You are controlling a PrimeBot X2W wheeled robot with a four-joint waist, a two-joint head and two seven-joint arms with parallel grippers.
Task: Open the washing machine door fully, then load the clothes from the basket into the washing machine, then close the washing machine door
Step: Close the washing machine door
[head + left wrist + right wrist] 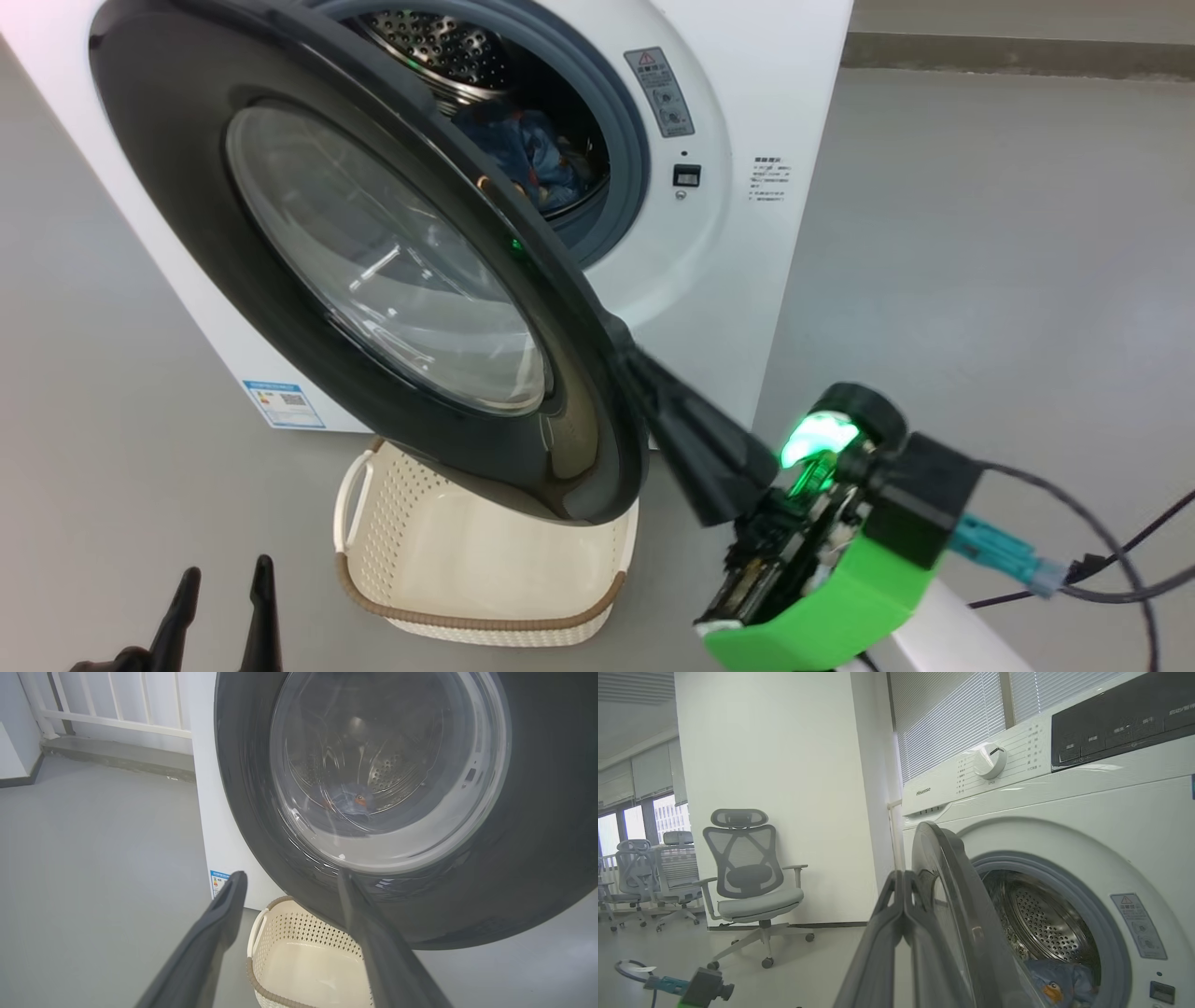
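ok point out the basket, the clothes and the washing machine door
the basket (485, 551), head view, bare inside bottom
the clothes (537, 154), head view, middle of the blue cloth pile
the washing machine door (373, 252), head view, clear glass window

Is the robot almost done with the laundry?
Nearly. Done: the basket looks empty, and the clothes lie in the drum of the washing machine. In hand: the right gripper, shut, has its fingers against the rim of the washing machine door, which stands partly open. Left to do: shut that door. The left gripper hangs open, low beside the basket.
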